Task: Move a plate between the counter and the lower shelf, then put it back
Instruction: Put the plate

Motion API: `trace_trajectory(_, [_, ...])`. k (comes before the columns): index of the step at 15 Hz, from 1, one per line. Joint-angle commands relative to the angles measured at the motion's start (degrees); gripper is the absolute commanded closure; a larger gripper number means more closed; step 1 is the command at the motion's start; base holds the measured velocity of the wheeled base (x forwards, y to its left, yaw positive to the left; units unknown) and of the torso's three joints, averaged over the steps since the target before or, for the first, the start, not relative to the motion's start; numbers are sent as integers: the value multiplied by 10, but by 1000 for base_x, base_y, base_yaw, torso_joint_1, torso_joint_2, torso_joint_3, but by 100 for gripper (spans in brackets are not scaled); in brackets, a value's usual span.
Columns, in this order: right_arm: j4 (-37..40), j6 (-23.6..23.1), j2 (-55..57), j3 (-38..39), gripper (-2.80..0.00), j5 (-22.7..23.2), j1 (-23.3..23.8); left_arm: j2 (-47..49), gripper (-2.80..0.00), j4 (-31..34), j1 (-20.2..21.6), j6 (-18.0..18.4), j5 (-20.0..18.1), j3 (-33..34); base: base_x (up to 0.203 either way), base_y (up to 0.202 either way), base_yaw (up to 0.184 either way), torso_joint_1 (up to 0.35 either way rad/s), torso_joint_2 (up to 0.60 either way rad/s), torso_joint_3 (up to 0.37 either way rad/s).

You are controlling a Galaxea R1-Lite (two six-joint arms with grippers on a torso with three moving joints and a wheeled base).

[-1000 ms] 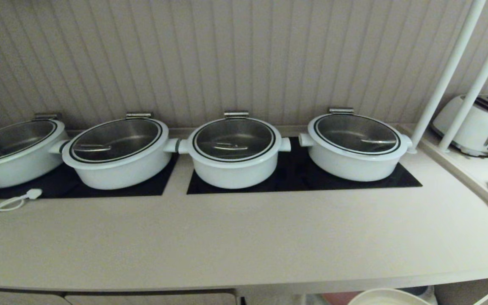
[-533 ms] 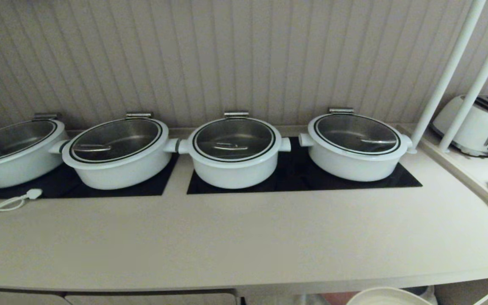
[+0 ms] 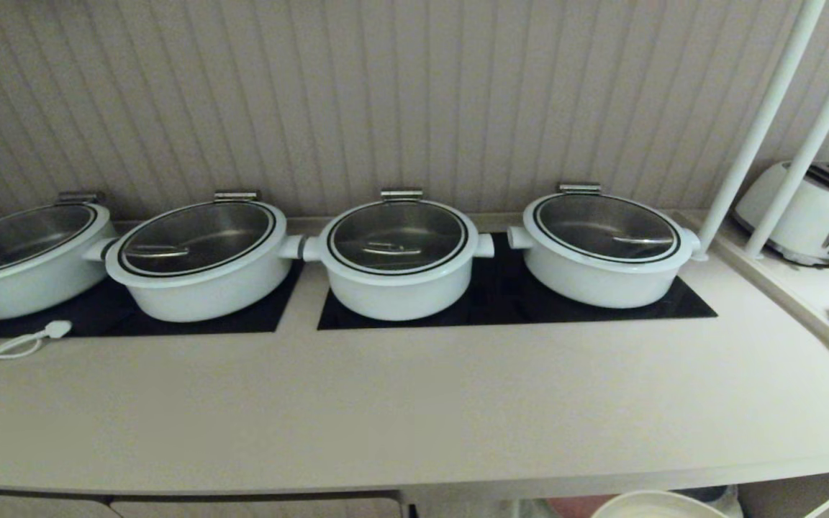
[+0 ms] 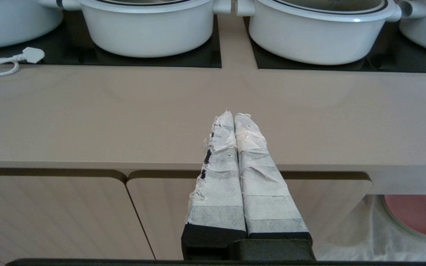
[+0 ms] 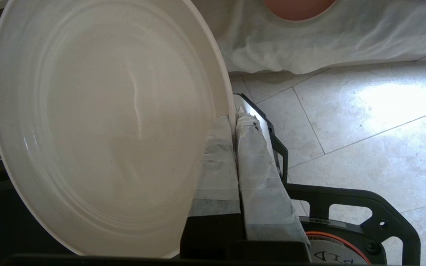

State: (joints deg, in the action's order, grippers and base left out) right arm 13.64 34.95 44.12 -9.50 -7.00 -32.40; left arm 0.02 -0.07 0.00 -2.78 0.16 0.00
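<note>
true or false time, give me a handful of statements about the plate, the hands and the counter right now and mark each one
1. The right hand is shut on the rim of the plate. True.
2. The plate rests flat on the counter. False: it is held in the air below the counter's front edge, above the tiled floor.
3. The left hand is shut and holds nothing. True.
4. Three white pots stand on the counter. False: four white pots are in view, such as the one at the right end.
5. A toaster stands on the side ledge to the right. True.
6. The pots have no lids. False: each has a glass lid.
</note>
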Motion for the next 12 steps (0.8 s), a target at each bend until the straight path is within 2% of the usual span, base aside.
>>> trace_trajectory(1, [1,2,3,0,0,0,0,0,0,0,0,0,0,0,0,0,0,0,0,0])
trace_trajectory(6, [1,2,4,0,0,0,-1,0,0,0,0,0,0,0,1,-23,1,2,0,0])
trace_trajectory(12, [1,2,4,0,0,0,-1,0,0,0,0,0,0,0,0,-192,0,4,1,2])
